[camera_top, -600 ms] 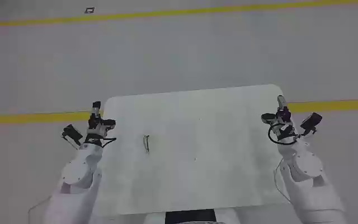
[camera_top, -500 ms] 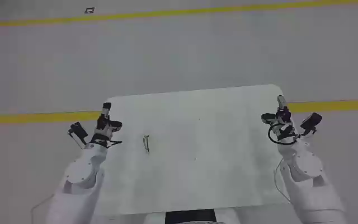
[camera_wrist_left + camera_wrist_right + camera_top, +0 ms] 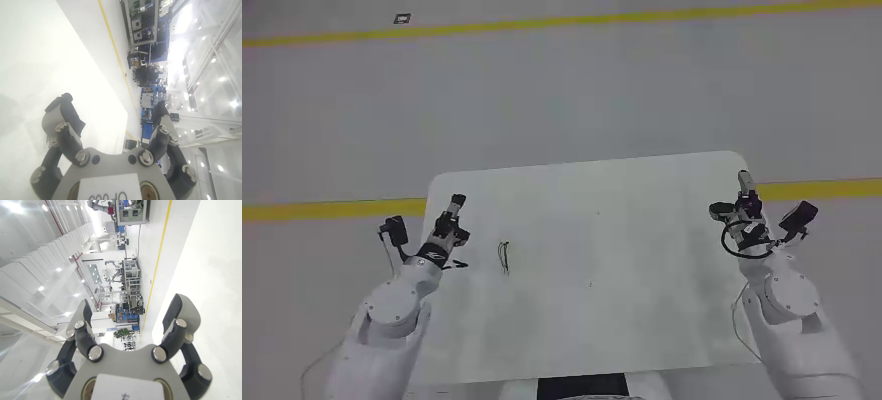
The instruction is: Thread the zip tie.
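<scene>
**Zip tie lies loose on the table, both grippers empty**

The thin dark plastic zip tie lies flat on the left half of the white rectangular table, bent into a narrow fold, with nothing touching it. Its tail does not appear to be through its head, though it is too small to say for certain, so I judge the threading not yet begun.

The left gripper hangs over the table's left edge, near the zip tie but apart from it. The left wrist view shows its dark-padded fingers spread wide with nothing between them. With the jaws apart and the gripper so near, this arm looks the likelier one to make the first pick.

The right gripper is at the table's far right edge, well apart from the zip tie. In its own wrist view its fingers are also spread and empty. This placement probably keeps the middle of the table free until a second grasp is needed to feed the tail through the head.
</scene>
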Robot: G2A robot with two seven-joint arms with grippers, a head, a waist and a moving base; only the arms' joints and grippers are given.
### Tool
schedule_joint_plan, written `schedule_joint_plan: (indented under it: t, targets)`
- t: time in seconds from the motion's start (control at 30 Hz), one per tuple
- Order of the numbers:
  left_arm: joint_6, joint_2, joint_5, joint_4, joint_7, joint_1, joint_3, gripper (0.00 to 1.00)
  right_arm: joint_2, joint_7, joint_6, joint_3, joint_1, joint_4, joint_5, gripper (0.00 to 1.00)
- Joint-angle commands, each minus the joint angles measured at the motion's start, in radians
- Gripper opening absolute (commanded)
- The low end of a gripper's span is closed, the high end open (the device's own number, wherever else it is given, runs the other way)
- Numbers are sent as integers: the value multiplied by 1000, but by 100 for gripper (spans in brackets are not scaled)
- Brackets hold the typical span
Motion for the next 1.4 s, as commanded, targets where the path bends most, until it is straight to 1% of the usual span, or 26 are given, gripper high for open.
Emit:
schedule_joint_plan:
  t: [0.0, 0.07, 0.1, 0.13, 0.17, 0.53, 0.6, 0.63, 0.67, 0.73, 0.83, 0.87, 0.9, 0.97, 1.0, 1.37]
  targets:
    - [47, 11, 165, -1, -159, -44, 28, 100, 0, 0, 0, 0, 0, 0, 0, 100]
    - [91, 16, 213, 10, -241, -85, 47, 100, 0, 0, 0, 0, 0, 0, 0, 100]
    - [135, 23, 264, 31, -344, -120, 75, 100, 0, 0, 0, 0, 0, 0, 0, 100]
    - [145, 28, 298, 52, -429, -155, 94, 100, 0, 0, 0, 0, 0, 0, 0, 100]
    - [145, 29, 306, 61, -447, -166, 96, 100, 0, 0, 0, 0, 0, 0, 0, 100]
    - [145, 29, 306, 61, -447, -166, 96, 100, 0, 0, 0, 0, 0, 0, 0, 100]
    - [130, 32, 348, 42, -456, -174, 106, 100, 0, 0, 0, 0, 0, 0, 0, 100]
    - [136, 36, 398, 37, -493, -184, 119, 100, 0, 0, 0, 0, 0, 0, 0, 100]
    - [145, 39, 436, 31, -519, -208, 128, 100, 0, 0, 0, 0, 0, 0, 0, 100]
    - [145, 43, 486, 47, -588, -244, 145, 100, 0, 0, 0, 0, 0, 0, 0, 100]
    - [145, 45, 600, 83, -697, -321, 184, 100, 0, 0, 0, 0, 0, 0, 0, 100]
    - [145, 44, 651, 103, -739, -343, 202, 100, 0, 0, 0, 0, 0, 0, 0, 100]
    - [145, 42, 738, 127, -798, -380, 227, 100, 0, 0, 0, 0, 0, 0, 0, 100]
    - [145, 31, 805, 170, -885, -422, 249, 100, 0, 0, 0, 0, 0, 0, 0, 100]
    - [145, 26, 826, 175, -902, -435, 254, 100, 0, 0, 0, 0, 0, 0, 0, 100]
    - [145, 26, 826, 175, -902, -435, 254, 100, 0, 0, 0, 0, 0, 0, 0, 100]
